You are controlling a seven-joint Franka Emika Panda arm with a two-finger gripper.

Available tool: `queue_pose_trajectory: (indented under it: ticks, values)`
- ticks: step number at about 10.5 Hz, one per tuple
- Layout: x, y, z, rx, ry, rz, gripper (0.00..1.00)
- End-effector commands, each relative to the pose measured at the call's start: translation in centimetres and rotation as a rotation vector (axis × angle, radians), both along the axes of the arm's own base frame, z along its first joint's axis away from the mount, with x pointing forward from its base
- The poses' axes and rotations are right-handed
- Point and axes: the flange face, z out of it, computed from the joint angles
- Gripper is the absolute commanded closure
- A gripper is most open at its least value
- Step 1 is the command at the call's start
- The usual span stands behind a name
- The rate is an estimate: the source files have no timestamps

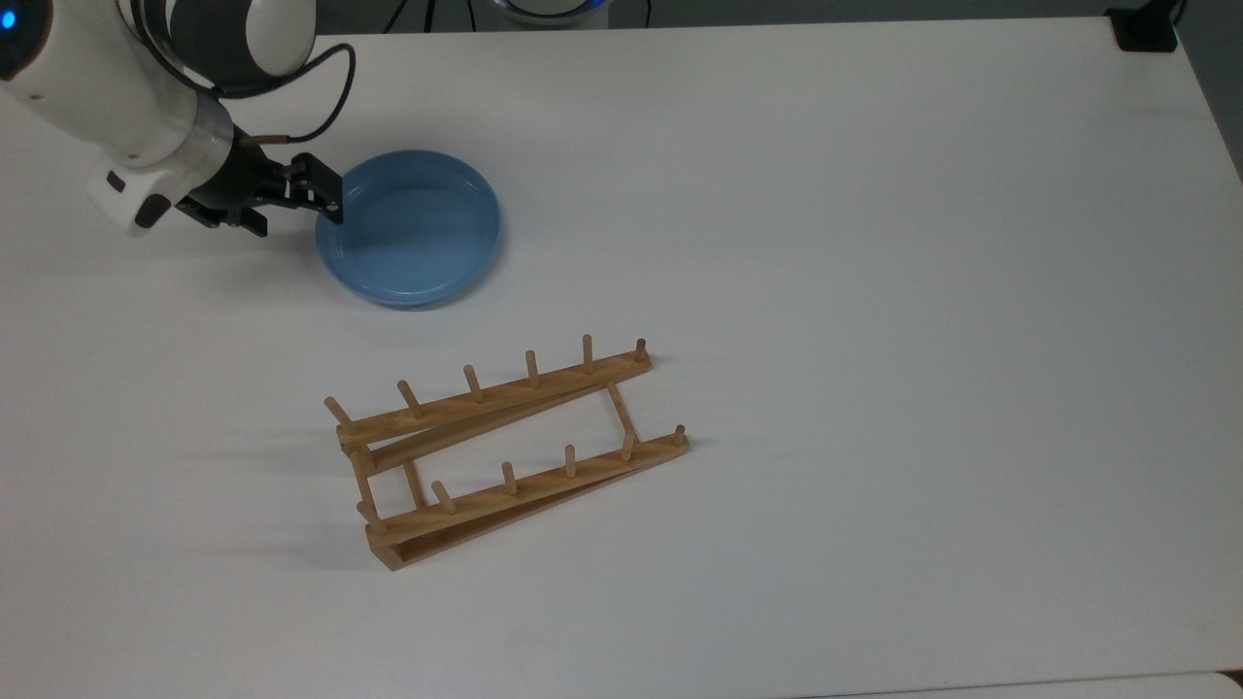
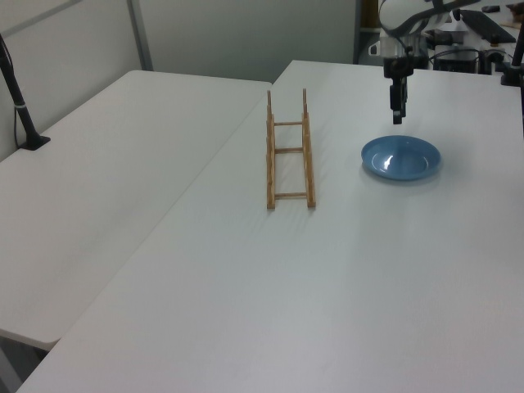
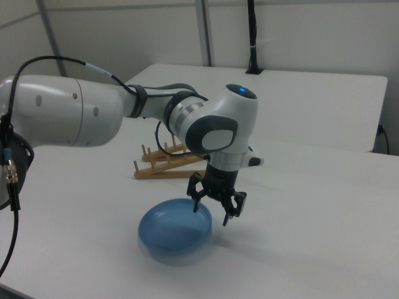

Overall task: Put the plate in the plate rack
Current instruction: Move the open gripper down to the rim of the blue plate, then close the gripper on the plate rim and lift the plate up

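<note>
So we've got the claw [image 3: 212, 210] hanging with its fingers spread apart and holding nothing, right over the edge of the plate [image 1: 410, 228]; in the right view one fingertip sits above the plate's inside and the other just outside the rim. The plate lies flat on the white bench [image 1: 874, 291] directly under the claw. The plate rack [image 1: 505, 451] sits well apart from the claw, on the plate's other side.
</note>
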Motion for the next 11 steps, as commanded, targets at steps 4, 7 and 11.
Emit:
queue_pose_trajectory:
  ticks: [4, 7, 11]
  values:
    - [0.6, 0.8, -3.2, 0.019, -0.014, 0.093, 0.56]
    - [0.7, 0.9, -4.1, 0.009, -0.008, 0.099, 0.74]
    - [0.9, 1.2, -4.4, 0.005, -0.013, 0.098, 1.00]
